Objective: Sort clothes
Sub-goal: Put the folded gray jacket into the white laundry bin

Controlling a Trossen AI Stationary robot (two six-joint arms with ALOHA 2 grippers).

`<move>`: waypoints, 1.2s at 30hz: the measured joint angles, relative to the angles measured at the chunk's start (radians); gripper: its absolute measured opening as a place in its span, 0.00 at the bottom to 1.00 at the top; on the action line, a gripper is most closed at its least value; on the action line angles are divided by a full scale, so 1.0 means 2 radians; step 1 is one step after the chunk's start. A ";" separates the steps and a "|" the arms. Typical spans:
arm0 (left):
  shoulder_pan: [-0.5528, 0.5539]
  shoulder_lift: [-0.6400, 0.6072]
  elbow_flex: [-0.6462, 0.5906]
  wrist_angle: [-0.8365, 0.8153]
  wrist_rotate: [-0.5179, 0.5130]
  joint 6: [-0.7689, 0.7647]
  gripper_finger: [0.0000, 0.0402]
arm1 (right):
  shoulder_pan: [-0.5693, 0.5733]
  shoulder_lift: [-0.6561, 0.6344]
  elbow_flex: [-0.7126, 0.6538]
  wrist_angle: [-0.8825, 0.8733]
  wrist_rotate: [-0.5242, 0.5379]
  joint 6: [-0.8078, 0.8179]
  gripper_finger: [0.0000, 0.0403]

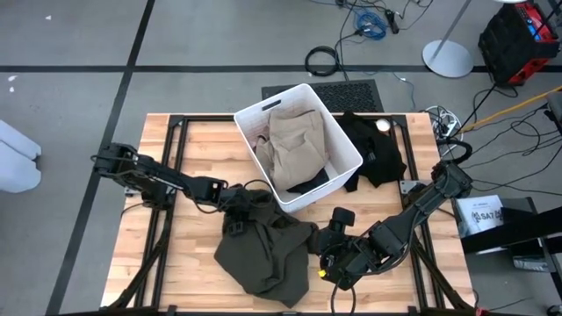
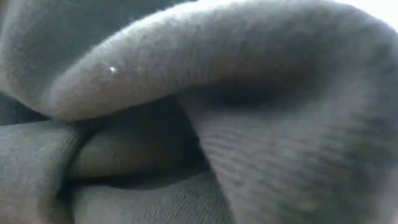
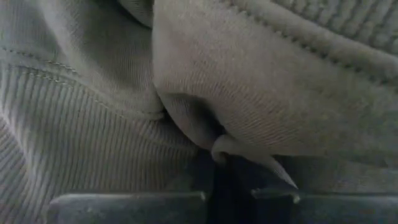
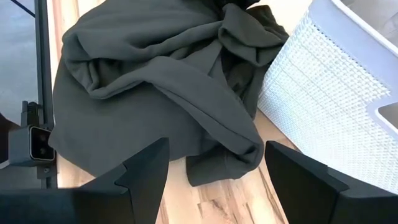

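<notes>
A large dark olive garment lies crumpled on the wooden table in front of the white bin; it also fills the low view. My left gripper is down at its far-left part, shut on the cloth. My right gripper hovers open just right of the garment, touching nothing. Khaki clothes lie in the bin, with a bit of black under them. A black garment lies on the table right of the bin. My left gripper pinches a small raised fold of the olive cloth between its two fingers. It comes from above, slanting down from the table's left. The garment lies slack on the table around the fingers; how many layers are in the fold I cannot tell.
The bin's woven wall stands close to the olive garment's far right side. Bare wood shows at the table's left and front right. A small camera block sits at the table's edge beside the garment.
</notes>
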 joint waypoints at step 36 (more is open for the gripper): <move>-0.078 -0.419 0.000 0.232 0.035 -0.039 0.03 | 0.000 0.000 0.000 -0.003 0.005 -0.008 0.62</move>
